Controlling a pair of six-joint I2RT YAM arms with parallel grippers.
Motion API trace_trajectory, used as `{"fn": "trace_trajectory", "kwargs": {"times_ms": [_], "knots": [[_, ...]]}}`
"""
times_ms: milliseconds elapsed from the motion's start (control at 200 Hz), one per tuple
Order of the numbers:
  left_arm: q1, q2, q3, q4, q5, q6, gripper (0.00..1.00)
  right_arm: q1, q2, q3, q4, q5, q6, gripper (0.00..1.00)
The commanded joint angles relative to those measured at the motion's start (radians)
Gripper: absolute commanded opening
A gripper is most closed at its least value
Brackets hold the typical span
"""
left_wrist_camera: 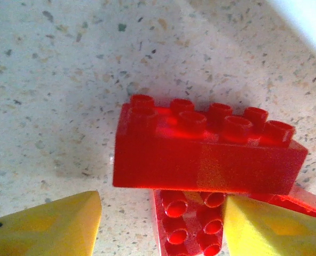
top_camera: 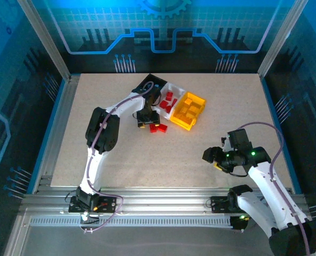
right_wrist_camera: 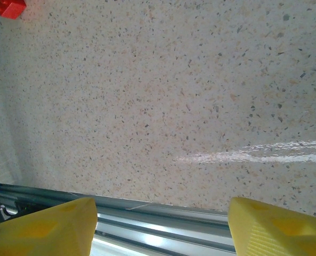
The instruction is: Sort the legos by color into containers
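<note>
Plainly, the left claw (left_wrist_camera: 162, 213) stood open, a red brick (left_wrist_camera: 206, 154) at its twelve o'clock. The right claw (right_wrist_camera: 162, 205) gaped too.

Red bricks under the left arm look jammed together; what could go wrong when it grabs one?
The left fingers straddle a small red brick lying tight against a longer red brick, so closing may drag or tip the longer one too. The small brick also sits nearer one finger, so it might twist loose before reaching the white bin.
</note>
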Motion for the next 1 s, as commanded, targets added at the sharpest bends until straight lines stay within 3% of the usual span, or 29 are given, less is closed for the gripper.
{"fn": "trace_trajectory", "kwargs": {"times_ms": [0, 295, 695, 995], "knots": [[0.002, 0.025, -0.034, 0.013, 0.006, -0.002, 0.65, 0.023, -0.004, 0.013, -0.024, 0.018, 0.026, 0.67], [0.001, 0.018, -0.085, 0.027, 0.001, -0.019, 0.65, 0.035, -0.027, 0.006, -0.049, 0.026, 0.021, 0.67], [0.003, 0.022, -0.077, 0.019, 0.01, -0.008, 0.39, 0.037, -0.065, 0.023, -0.094, 0.035, 0.017, 0.67], [-0.014, -0.067, -0.157, 0.016, 0.031, -0.029, 0.37, 0.038, -0.169, -0.033, -0.092, 0.044, 0.048, 0.67]]}}
